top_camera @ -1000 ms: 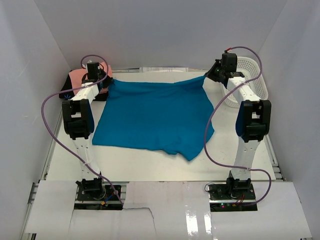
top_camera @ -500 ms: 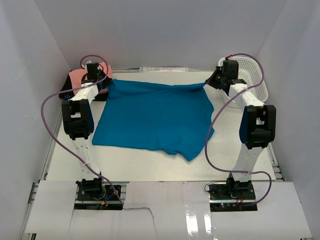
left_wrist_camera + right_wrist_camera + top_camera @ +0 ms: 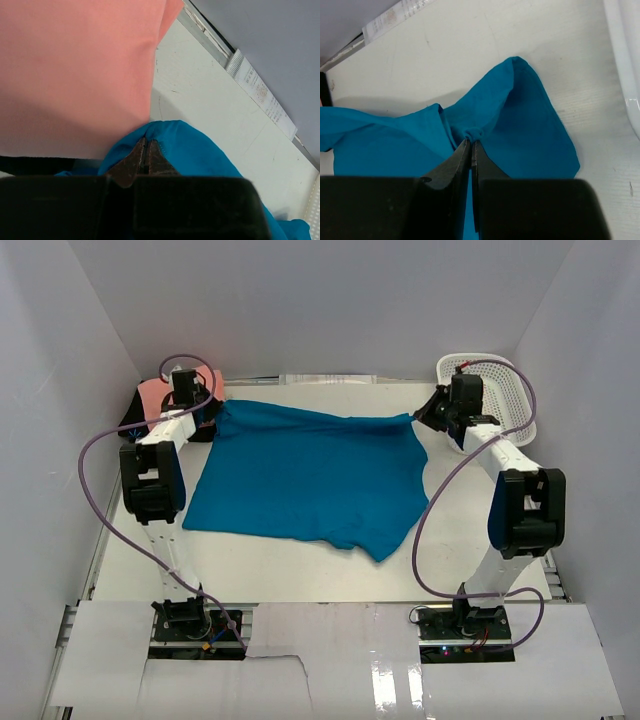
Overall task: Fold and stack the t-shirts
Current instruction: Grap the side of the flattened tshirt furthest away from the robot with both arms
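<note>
A teal-blue t-shirt (image 3: pixel 305 475) is spread over the middle of the table, its far edge stretched between both arms. My left gripper (image 3: pixel 212 412) is shut on its far left corner (image 3: pixel 172 142), jaws pressed together on a fold of cloth. At the far right corner (image 3: pixel 520 120) my right gripper (image 3: pixel 422 417) pinches a small bunch of teal cloth, jaws shut on it. A salmon-pink t-shirt (image 3: pixel 152 395) lies at the far left behind the left gripper and fills the upper left of the left wrist view (image 3: pixel 75 70).
A white mesh basket (image 3: pixel 495 395) stands at the far right corner, its rim (image 3: pixel 625 55) close to the right gripper. White walls close in on three sides. Purple cables loop off both arms. A labelled strip (image 3: pixel 257 90) runs along the back edge.
The right arm has moved nearer, pulling the shirt's far right corner toward the front and tightening the far edge. The left arm has barely moved.
</note>
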{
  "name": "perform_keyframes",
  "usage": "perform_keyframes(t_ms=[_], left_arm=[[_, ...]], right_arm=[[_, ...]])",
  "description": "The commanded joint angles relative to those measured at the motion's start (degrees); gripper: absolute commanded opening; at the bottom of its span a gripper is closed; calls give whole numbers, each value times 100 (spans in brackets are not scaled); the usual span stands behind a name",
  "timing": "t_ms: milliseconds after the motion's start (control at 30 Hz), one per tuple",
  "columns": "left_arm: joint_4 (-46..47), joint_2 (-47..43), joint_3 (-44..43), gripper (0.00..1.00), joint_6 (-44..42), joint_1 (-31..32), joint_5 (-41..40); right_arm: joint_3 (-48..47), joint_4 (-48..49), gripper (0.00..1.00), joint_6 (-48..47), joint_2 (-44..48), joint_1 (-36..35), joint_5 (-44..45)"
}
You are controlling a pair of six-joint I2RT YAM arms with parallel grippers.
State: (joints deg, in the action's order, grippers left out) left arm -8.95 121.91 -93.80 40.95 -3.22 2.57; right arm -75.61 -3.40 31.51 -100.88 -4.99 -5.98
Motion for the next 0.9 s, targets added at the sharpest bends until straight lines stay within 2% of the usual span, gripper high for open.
perform_keyframes(t_ms=[0, 500, 867], left_arm=[[122, -668, 142, 0, -8, -55, -37], [596, -1160, 608, 0, -79, -108, 902], [842, -1679, 1583, 0, 177, -275, 1070]], right_arm=[[292, 278, 8, 31, 411, 7, 88], [864, 463, 8, 5, 859, 7, 141], [1478, 498, 8, -4, 1255, 16, 167]])
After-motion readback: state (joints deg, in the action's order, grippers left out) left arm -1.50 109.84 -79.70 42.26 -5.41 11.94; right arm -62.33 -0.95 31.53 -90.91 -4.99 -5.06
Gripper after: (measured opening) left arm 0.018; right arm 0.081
